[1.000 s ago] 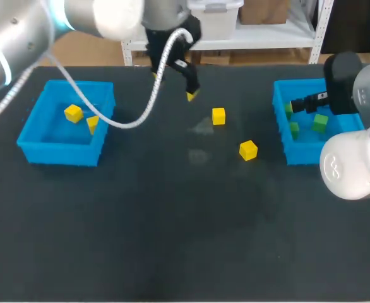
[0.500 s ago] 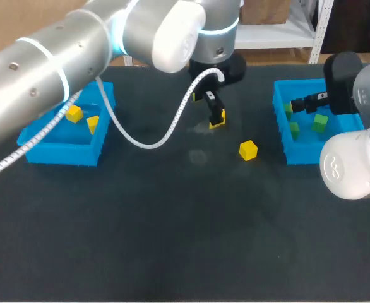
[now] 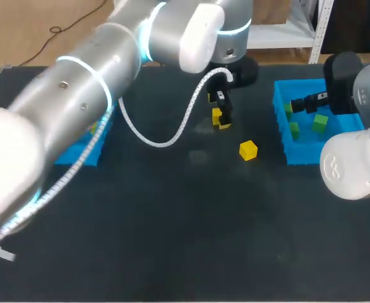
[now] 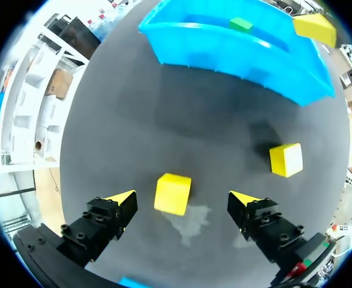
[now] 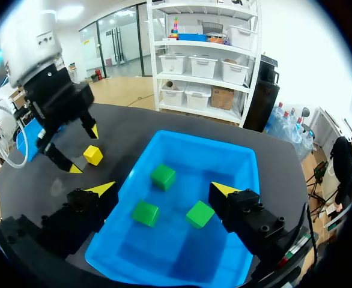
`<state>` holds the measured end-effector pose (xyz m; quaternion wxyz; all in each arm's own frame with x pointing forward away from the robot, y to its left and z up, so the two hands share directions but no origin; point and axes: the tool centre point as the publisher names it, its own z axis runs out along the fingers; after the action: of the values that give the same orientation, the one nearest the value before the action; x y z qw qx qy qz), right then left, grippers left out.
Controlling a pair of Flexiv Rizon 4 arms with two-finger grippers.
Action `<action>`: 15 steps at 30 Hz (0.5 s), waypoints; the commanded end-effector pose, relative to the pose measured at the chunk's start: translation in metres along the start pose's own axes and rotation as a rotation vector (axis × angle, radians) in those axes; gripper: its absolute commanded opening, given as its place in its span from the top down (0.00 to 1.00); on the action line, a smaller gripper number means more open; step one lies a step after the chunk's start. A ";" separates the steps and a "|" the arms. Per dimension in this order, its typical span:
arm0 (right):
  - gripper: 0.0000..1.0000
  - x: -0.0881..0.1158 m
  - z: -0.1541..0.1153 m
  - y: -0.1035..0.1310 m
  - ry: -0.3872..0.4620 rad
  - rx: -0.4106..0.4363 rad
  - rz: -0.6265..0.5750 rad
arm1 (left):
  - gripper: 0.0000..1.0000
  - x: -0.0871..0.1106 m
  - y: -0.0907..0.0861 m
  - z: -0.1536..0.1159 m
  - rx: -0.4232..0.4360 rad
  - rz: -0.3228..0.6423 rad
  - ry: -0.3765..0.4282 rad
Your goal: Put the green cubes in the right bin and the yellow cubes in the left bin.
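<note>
Head view: the left gripper (image 3: 221,117) is down at mid-table, far side, around a yellow cube (image 3: 216,115). A second yellow cube (image 3: 248,149) lies nearer and to the right, on the dark table (image 3: 191,227). The left bin (image 3: 87,149) is mostly hidden by the arm. The right gripper (image 3: 298,105) hangs over the right bin (image 3: 286,148), which holds green cubes (image 3: 320,122).

Left wrist view: the left gripper (image 4: 183,198) is spread wide – the yellow cube (image 4: 172,193) sits between its fingers, touching neither. The second yellow cube (image 4: 286,159) lies apart, towards the right bin (image 4: 224,45).

Right wrist view: the right gripper (image 5: 164,189) is spread above the right bin (image 5: 194,139), gripping nothing – three green cubes (image 5: 146,213) lie inside. Left of the bin, the left gripper (image 5: 84,150) straddles the yellow cube (image 5: 93,155).
</note>
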<state>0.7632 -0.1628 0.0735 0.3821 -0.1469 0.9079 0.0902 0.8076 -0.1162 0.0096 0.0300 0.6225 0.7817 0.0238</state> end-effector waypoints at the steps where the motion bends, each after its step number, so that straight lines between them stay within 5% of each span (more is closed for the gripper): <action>1: 0.00 0.000 -0.001 0.000 0.001 -0.001 0.000 | 0.00 -0.015 0.009 0.009 0.051 0.008 0.124; 3: 0.00 0.000 -0.001 0.000 0.001 -0.001 0.000 | 0.00 -0.015 0.007 0.013 0.052 0.018 0.140; 6: 0.00 0.000 -0.001 0.000 0.001 -0.001 0.000 | 0.87 -0.014 0.007 0.018 0.044 0.014 0.149; 7: 0.00 0.000 -0.001 0.000 0.001 -0.001 0.000 | 1.00 -0.013 0.007 0.019 0.037 0.015 0.156; 15: 0.00 0.000 -0.001 0.000 0.001 -0.001 0.000 | 1.00 -0.004 0.008 0.017 -0.007 0.015 0.180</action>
<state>0.7632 -0.1628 0.0735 0.3821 -0.1469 0.9079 0.0902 0.8096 -0.1137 -0.0096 0.0135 0.6270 0.7770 0.0545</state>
